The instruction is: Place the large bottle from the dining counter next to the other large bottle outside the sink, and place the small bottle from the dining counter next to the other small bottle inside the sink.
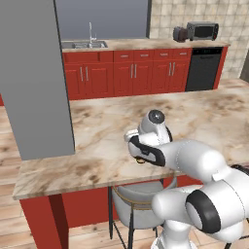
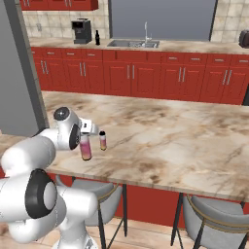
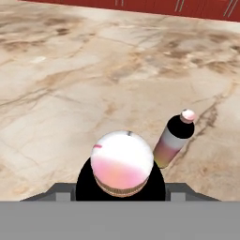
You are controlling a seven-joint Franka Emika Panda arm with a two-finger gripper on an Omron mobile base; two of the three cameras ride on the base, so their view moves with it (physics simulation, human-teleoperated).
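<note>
Gripper (image 2: 86, 132) clamped from above on the upright large bottle (image 2: 85, 147), seized near the cap for a vertical lift off the bench (image 2: 160, 141); small bottle (image 2: 102, 140) left standing just beside the gripper, awaiting its turn.

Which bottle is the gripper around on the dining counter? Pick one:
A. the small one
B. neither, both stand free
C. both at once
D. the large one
D: in the right base view the gripper sits around the top of the large bottle, while the small bottle stands free beside it on the counter.
</note>
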